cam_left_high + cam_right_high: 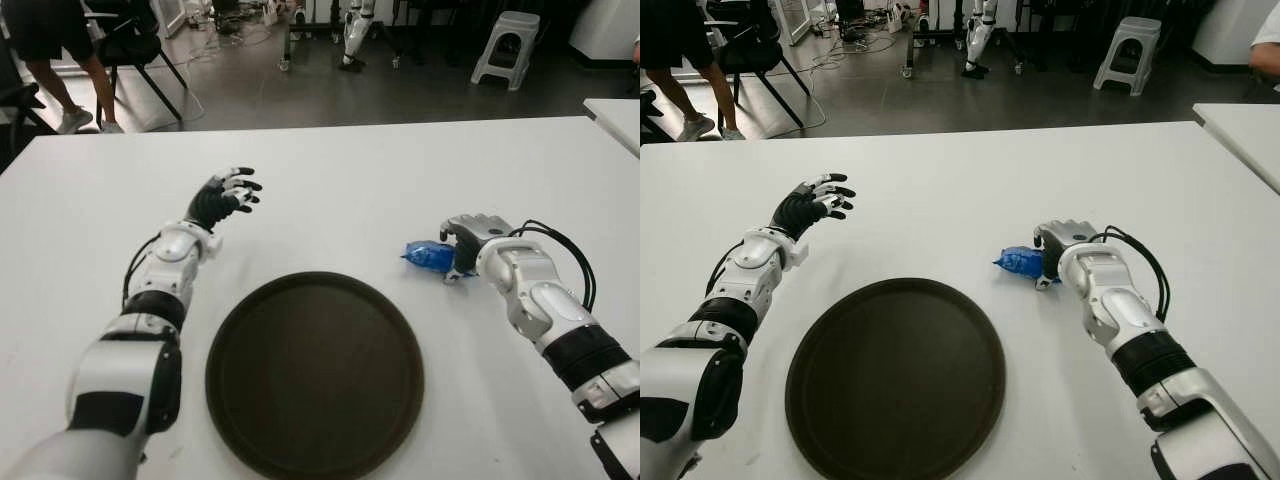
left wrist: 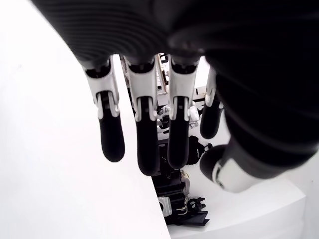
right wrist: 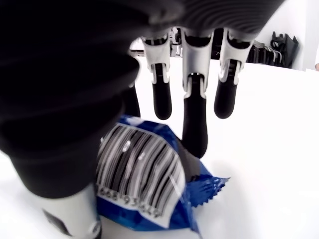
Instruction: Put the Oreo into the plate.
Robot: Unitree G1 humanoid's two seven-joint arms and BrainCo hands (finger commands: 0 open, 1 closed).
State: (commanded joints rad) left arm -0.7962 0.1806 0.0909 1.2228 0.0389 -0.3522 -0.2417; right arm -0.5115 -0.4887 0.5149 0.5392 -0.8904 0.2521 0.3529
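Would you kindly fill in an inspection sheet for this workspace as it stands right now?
Surface: white table, bare apart from the items below.
Job's things: blue Oreo packet on the table, to the right of the dark round plate; the plate holds nothing.
Clutter: nothing seen.
Hands: right hand over the packet, fingers extended around it, grip not closed; left hand open, raised above the table left of the plate.
Cables: black cables looping along the right forearm.
Surroundings: white stool, chair, a person's legs and another table behind.
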